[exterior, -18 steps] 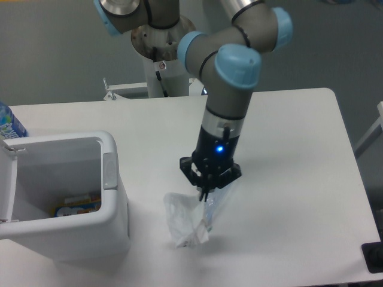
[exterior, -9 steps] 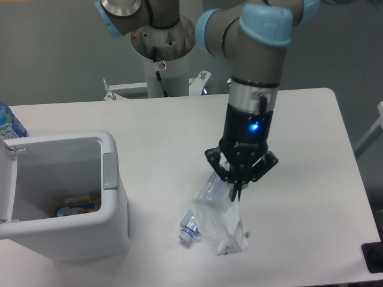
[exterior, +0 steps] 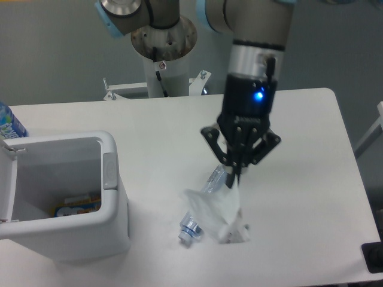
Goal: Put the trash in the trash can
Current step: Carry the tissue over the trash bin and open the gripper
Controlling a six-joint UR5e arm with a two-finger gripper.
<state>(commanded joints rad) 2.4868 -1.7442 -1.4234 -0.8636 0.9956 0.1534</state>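
My gripper (exterior: 234, 178) slants down over the middle of the table, shut on the top of the crumpled translucent-white wrapper (exterior: 220, 210). The wrapper hangs from the fingertips and its lower end is well above the table. Partly under it lies the crushed clear bottle (exterior: 212, 181), with its blue-white cap (exterior: 190, 229) sticking out to the lower left. The white trash can (exterior: 111, 173) stands open at the left, well apart from the gripper.
A yellow and blue packet (exterior: 75, 207) lies on the floor of the trash can. A blue-labelled bottle (exterior: 8, 124) peeks out behind the can at the far left edge. The arm's base column (exterior: 163, 60) rises at the table's back edge.
The gripper rose with the wrapper and moved a little to the right. The wrapper came off the bottle, so the bottle's cap end now shows.
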